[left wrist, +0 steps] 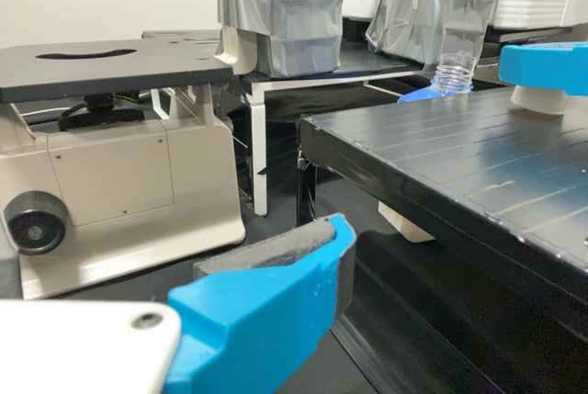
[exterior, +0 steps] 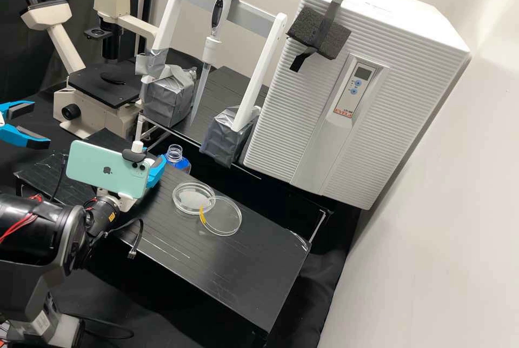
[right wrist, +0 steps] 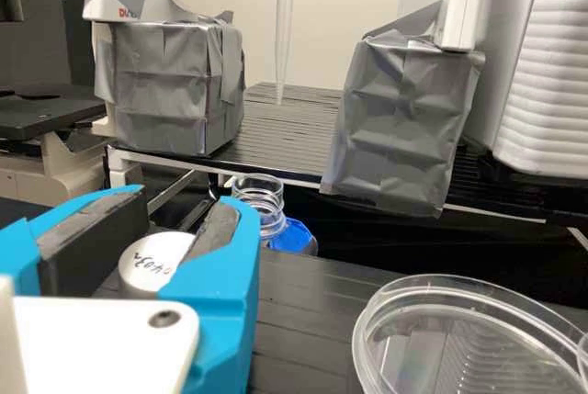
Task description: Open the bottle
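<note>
**Operator:** Item count on the bench (exterior: 254, 267)?

**Unit:** One bottle (exterior: 176, 156). One cap (right wrist: 156, 264). Two clear round dishes, the first dish (exterior: 193, 196) overlapping the second dish (exterior: 221, 216) at the rim. One microscope (exterior: 92, 94). One pipette (exterior: 208, 51) hanging in one white stand (exterior: 238, 10), both of whose feet are wrapped in grey tape. One white ribbed cabinet (exterior: 351, 83). Two grippers, both mine.

**Operator:** State of each gripper?

**Unit:** My right gripper (right wrist: 163, 221) is open around the cap. The round white cap sits unheld between the two dark pads, on the bench surface. My left gripper (exterior: 39, 124) is spread wide and grips nothing.

**Operator:** Bottle position?

**Unit:** The bottle stands upright behind the bench's far edge, its threaded neck uncapped, with blue showing in the lower part. In the high view it is at 2 o'clock from my right gripper, just beside the fingertips. I cannot tell whether a finger touches it. The cap rests near the neck, off to its side and not over it.

**Operator:** And relative to the left gripper?

**Unit:** The bottle is at 3 o'clock from my left gripper and well apart. That gripper hangs off the bench edge, in front of the microscope. The dishes lie at 5 o'clock from the bottle.
</note>
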